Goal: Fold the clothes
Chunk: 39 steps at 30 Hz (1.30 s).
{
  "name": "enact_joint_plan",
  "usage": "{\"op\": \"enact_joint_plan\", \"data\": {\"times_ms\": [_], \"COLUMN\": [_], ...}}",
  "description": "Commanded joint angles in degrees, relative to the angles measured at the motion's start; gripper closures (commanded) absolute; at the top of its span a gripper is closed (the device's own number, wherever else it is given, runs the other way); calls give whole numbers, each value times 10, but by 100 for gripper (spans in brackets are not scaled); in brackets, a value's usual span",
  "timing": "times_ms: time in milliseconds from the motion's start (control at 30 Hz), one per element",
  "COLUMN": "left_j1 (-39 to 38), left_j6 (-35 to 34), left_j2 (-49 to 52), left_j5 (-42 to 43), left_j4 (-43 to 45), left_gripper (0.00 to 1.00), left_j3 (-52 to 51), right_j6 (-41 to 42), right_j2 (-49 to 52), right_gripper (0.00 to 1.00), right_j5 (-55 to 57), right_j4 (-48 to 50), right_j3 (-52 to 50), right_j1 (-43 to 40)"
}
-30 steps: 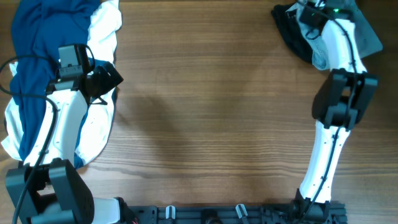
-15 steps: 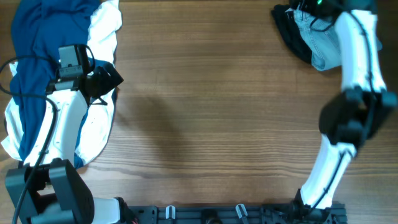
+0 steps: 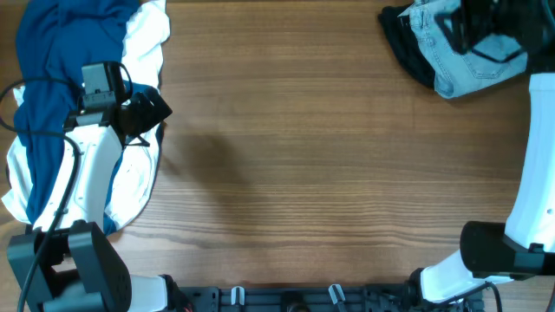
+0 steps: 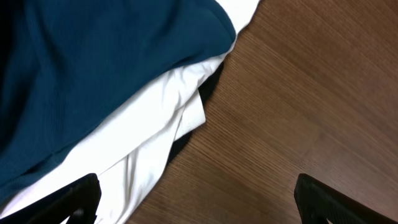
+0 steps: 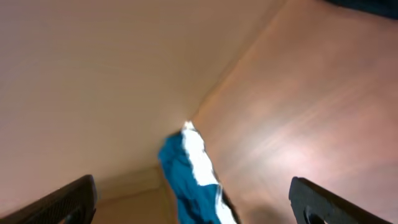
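Note:
The clothes lie in two heaps. A dark-blue garment rests on a white one at the table's left; both show in the left wrist view as the blue cloth and the white cloth. Faded denim shorts lie partly over a black garment at the far right. My left gripper hovers open at the white garment's right edge, its fingertips wide apart and empty. Above the shorts my right gripper is lifted and open, holding nothing; its blurred view looks across the table at the blue-and-white heap.
Brown wooden table spans the space between the two heaps. The right arm's white link runs down the right edge. A black mounting rail lines the front edge.
My right gripper has opened and let go of the denim shorts, and the right arm has swung up and out toward the right edge. The left arm is still.

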<state>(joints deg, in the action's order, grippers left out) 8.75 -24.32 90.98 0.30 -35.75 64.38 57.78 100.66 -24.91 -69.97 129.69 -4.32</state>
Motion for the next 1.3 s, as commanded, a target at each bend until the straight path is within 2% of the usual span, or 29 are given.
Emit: {"op": "enact_joint_plan", "data": {"times_ms": [0,167,267,367,500,567,800,867,1033,1267], "left_j1": [1,1,1,1,1,1,1,1,1,1], "left_j6": [-5,-5,-5,-5,-5,-5,-5,-5,-5,-5], "left_j2": [7,7,7,7,7,7,7,7,7,7], "left_j5": [3,3,3,3,3,3,3,3,3,3], "left_j4": [2,2,2,2,2,2,2,2,2,2], "left_gripper": [0,0,0,0,0,0,0,0,0,0], "left_j3": [1,1,1,1,1,1,1,1,1,1], "right_j6": [-45,-107,-113,-118,-239,-271,-276,-276,-276,-291], "right_j2": [10,-69,-130,-231,-359,-421,-669,-735,-873,-954], "right_gripper": [0,0,0,0,0,0,0,0,0,0], "right_j5": [128,386,452,428,314,289,289,289,303,297], "right_j4": [-70,-70,-44,79,309,403,640,693,726,708], "right_j3": [-8,-50,-107,-255,-499,-615,-1010,-1094,-1230,-1294], "right_j1": [-3,90,118,91,41,28,24,24,32,35]}}
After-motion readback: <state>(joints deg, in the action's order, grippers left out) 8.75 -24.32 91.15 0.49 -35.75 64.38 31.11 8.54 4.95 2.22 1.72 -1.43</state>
